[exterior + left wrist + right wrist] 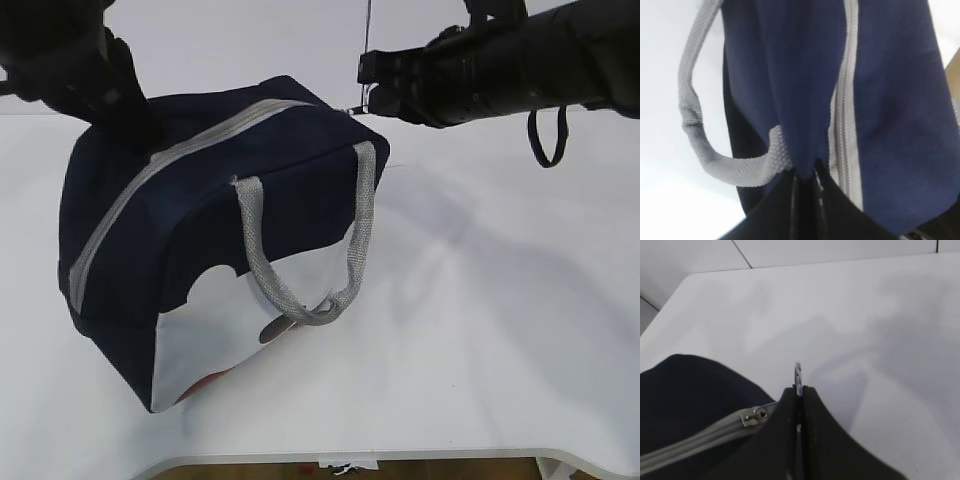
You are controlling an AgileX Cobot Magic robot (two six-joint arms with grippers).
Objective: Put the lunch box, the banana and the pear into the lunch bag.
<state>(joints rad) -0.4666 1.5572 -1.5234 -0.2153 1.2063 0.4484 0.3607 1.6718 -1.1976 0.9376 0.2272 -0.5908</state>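
The navy-blue lunch bag [200, 200] stands tilted on the white table, and its grey zipper [160, 170] looks closed along the top. My left gripper [135, 128] is at the bag's back left corner. In the left wrist view my left gripper [807, 172] is shut on a fold of the lunch bag's blue fabric [890, 125] beside the zipper [842, 125]. My right gripper [365, 95] is at the bag's right end. There my right gripper [799, 390] is shut on the zipper's ring pull [798, 374], just past the slider [754, 415]. The lunch box, banana and pear are out of view.
Grey webbing handles [300, 290] hang over the bag's white lower panel [230, 340]. The table's front edge [350, 455] runs along the bottom. A dark strap loop [545, 140] dangles from the right arm. White table surface [500, 300] lies to the bag's right.
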